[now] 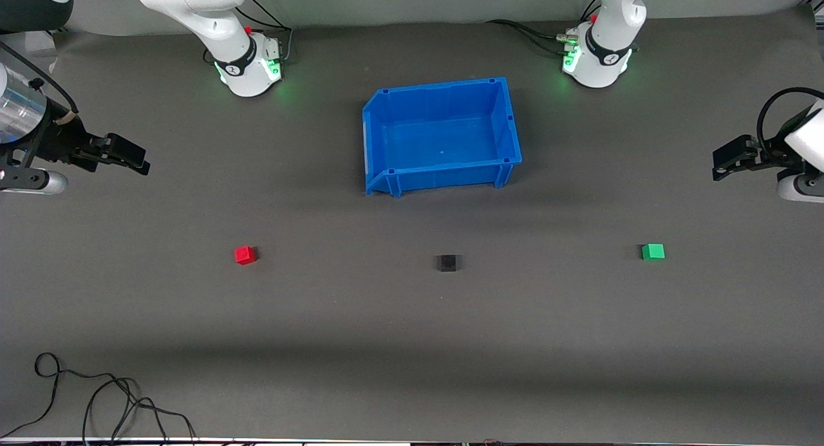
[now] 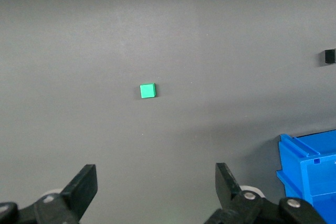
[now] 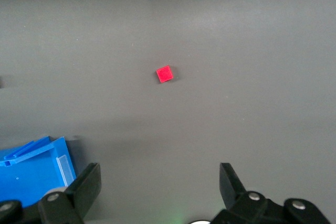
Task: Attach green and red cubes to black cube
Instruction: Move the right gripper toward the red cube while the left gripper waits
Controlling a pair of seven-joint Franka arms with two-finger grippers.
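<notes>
Cubes: all three sit in one row on the mat, nearer the front camera than the blue bin [image 1: 441, 134], none touching another yet.
Black cube [image 1: 447, 263]: middle of the row, a hair nearer the camera than the other two, just in front of the bin's low edge. That's the anchor, so I guess it stays put.
Red cube [image 1: 244, 255]: toward the right arm's end of the table, well apart from the black one.
Green cube [image 1: 653, 251]: toward the left arm's end, about as well apart the other way.
Right gripper [image 1: 135, 161]: up in the air over bare mat at its own end, fingers spread wide, nothing in them. Red is the closest cube to it and sits pretty much dead centre in its wrist view [image 3: 165, 73].
Left gripper [image 1: 724, 161]: mirror image, over bare mat at its end, fingers wide and empty, green centred in its wrist view [image 2: 147, 91].
Key relation: each coloured cube lies between its own arm and black, so likely reach down, grab, carry inward.
</notes>
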